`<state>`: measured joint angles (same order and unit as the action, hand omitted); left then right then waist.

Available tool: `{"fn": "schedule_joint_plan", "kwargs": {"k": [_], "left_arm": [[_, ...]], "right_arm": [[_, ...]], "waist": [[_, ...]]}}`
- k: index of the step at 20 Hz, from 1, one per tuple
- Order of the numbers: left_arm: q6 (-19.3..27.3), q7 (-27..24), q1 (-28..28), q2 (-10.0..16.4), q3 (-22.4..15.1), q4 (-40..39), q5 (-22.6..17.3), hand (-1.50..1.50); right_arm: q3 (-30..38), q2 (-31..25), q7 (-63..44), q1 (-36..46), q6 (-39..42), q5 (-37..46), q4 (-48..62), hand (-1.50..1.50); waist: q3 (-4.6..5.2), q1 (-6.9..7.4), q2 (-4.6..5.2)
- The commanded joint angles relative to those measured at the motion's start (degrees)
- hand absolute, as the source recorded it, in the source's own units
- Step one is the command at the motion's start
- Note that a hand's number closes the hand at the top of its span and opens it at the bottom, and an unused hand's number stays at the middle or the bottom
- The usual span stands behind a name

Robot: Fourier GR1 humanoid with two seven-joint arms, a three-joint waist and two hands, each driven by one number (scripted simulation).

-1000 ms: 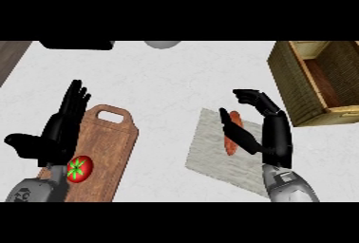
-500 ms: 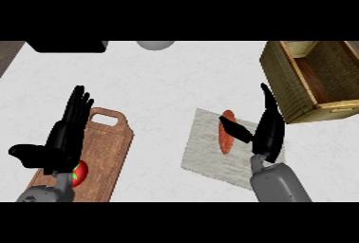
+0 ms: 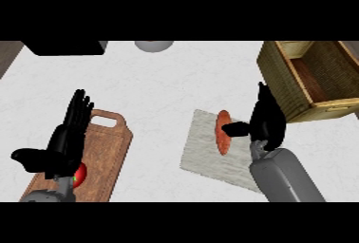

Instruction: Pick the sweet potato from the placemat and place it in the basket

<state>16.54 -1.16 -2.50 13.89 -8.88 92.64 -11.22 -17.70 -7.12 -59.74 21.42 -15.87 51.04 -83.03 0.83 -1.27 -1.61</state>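
We are looking down at a white counter [image 3: 161,90]. The potato [image 3: 223,141] is lying on the grey mat [image 3: 203,159], near the mat's far edge, with its long side running from near to far. It is resting flat on the mat and is not lifted.

The right hand [image 3: 268,121] is standing just to the right of the potato, and we are seeing it from its edge. Its fingers [image 3: 263,97] are pointing straight toward the far side, and they are apart from the thumb and not curled. The thumb [image 3: 235,127] is stretching to the left, and its tip is meeting the right side of the potato about the middle. Nothing is closing round the potato.

The basket [image 3: 280,80] is standing at the far right of the counter, apart from the mat, with its opening facing up.

On the left, the left hand [image 3: 67,142] is hanging over a wooden board [image 3: 108,147]. Its fingers are straight and pointing far, its thumb is spreading out to the left, and it is holding nothing. A red tomato [image 3: 80,174] is lying on the near part of the board, and this hand is partly hiding it.

At the far edge we are seeing a grey round thing [image 3: 154,45] and, to its left, a black block [image 3: 67,47]. We cannot tell what they are.
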Motion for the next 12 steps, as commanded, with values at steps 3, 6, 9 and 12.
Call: {"fn": "schedule_joint_plan", "kwargs": {"k": [3,6,9,12], "left_arm": [[-0.85,-0.21,0.26,0.41,0.65,0.28,-0.61,0.00],[0.14,-0.94,1.19,-0.73,-0.51,0.81,0.58,0.00],[0.19,0.64,0.48,-0.46,-0.70,2.39,0.59,0.00],[-0.36,-0.53,1.49,0.14,0.67,0.94,0.12,0.00]], "right_arm": [[0.55,3.97,-19.64,10.32,21.70,-3.39,-7.78,-1.50],[1.95,6.91,-25.28,15.01,25.56,-1.65,-8.47,-1.50],[4.75,7.00,-25.39,16.45,29.03,-0.89,-6.21,-1.50],[4.66,7.04,-25.44,13.87,31.03,-0.57,-5.38,-1.50]], "waist": [[-0.46,0.29,0.47],[-0.54,0.75,0.67],[-0.60,0.68,0.84],[-0.56,0.46,0.86]]}}
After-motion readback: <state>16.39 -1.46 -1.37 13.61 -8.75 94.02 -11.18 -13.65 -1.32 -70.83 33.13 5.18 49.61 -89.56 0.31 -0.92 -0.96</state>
